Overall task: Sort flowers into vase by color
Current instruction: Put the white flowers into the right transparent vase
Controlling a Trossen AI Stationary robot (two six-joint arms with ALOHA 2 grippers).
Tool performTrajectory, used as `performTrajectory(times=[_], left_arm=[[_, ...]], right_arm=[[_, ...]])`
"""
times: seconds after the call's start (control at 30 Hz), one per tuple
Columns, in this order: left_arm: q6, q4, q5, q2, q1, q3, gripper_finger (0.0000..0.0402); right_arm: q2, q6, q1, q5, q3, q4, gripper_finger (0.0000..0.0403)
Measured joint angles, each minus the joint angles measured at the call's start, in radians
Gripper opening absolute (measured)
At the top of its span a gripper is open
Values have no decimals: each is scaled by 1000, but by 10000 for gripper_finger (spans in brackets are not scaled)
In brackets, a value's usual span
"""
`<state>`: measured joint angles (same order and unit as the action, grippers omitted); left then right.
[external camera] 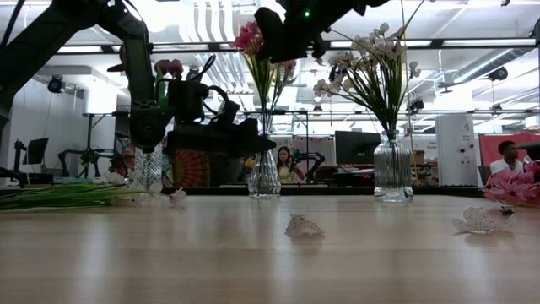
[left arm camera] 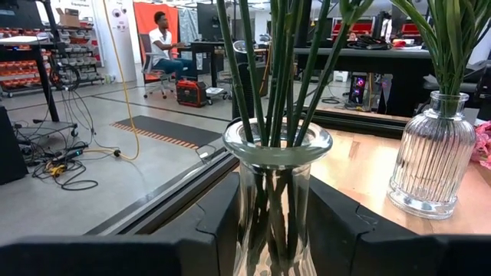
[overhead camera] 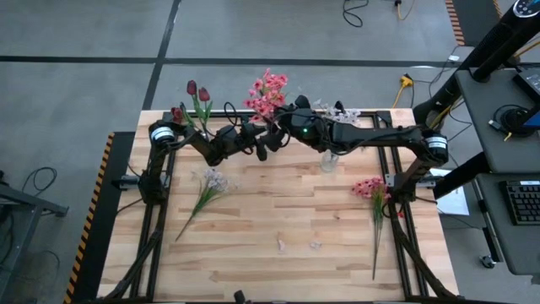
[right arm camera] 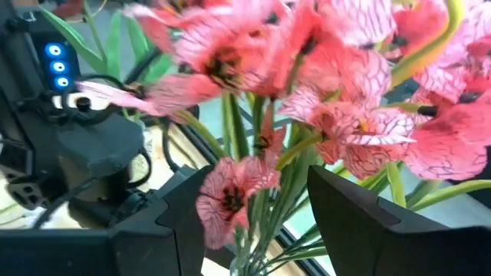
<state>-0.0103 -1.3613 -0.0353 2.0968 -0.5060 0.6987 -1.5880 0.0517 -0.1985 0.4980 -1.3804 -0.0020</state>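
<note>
From my overhead feed, both arms reached in toward the far-middle of the table (overhead camera: 278,253), around twelve o'clock. The left arm came in from the nine o'clock side, elbow bent, its gripper (overhead camera: 263,148) at the upper part of the middle vase (external camera: 264,176). Through its wrist camera I saw its two dark fingers (left arm camera: 222,222) bracketing the vase's glass body, one on each side; they stood partly apart, close against the glass, though I could not tell whether they were actually pressing on it.

The right arm stretched across from the three o'clock side, its gripper (overhead camera: 283,127) high over the same vase, in among the pink blooms (overhead camera: 267,93). Its fingers (right arm camera: 360,215) stood moderately open with the green stems rising between them, and I saw nothing clamped.

The pink flowers stood upright in that vase, stems vertical, heads up. The dark red tulips (overhead camera: 197,95) stood upright in a vase toward eleven o'clock, and the white sprays (external camera: 371,59) fanned up from a ribbed vase (external camera: 393,169) toward one o'clock.

Two flowers lay flat on the table: a white-lavender spray (overhead camera: 207,187) at about nine o'clock, head toward the far edge, stem running back toward seven, and a pink stem (overhead camera: 371,198) at about three o'clock, head far, stem pointing nearly straight toward six.
</note>
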Motion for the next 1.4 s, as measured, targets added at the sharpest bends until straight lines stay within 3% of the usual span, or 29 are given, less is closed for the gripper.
performTrajectory(times=[0.57, 1.4], left_arm=[[-10, 34, 3, 3, 0, -10, 206], [-24, 76, 3, -63, 0, -25, 231]], right_arm=[[40, 12, 31, 0, 0, -4, 201], [90, 41, 77, 0, 0, -21, 201]])
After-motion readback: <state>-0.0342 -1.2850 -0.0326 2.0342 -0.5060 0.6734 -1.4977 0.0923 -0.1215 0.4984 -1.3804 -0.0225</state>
